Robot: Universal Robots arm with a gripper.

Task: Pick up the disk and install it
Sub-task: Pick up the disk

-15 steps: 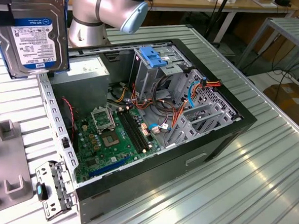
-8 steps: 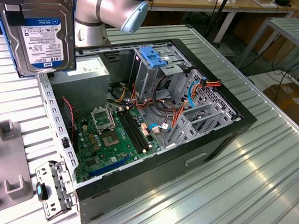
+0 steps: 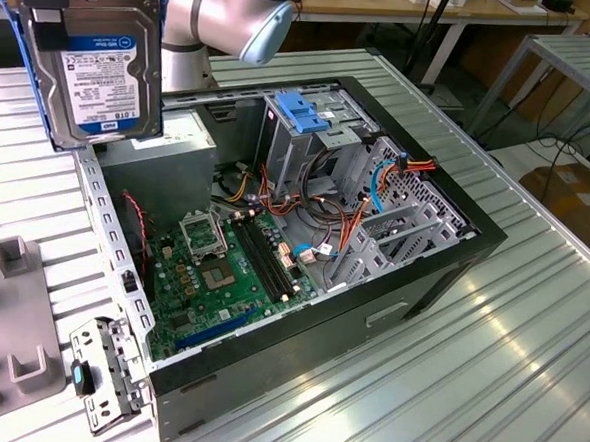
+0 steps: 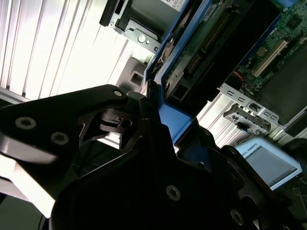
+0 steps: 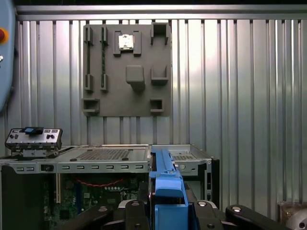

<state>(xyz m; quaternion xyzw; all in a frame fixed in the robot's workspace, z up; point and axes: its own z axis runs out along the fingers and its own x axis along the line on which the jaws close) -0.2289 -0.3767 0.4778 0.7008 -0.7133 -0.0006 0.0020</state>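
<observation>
Ribbed metal table carries an open computer case across the centre of the exterior view, motherboard exposed in its lower-left part. The arm rises at top centre, behind the case. A grey fixture plate lies at the exterior view's lower left, outside the case. Inside, a grey power-supply box sits at the upper-left corner. The metal drive cage stands at upper centre with a blue latch on top.

The disk hangs upright in the upper left of the exterior view, label towards the camera, blue rails along its sides. It is lifted clear of the table, near the case's upper-left corner and apart from the cage.

The gripper shows in the first wrist view with black fingers on either side of the blue rail, so the jaws are pinching the disk.

A small metal bracket with a blue tab lies by the case's lower-left corner.

Judgement: pickup is done and the carry towards the case is in hand; the disk is not yet seated. Seating calls for bringing the disk across to the cage and squaring its rails with the bay opening. The loose orange and black cables beside the cage are the likely snag.
</observation>
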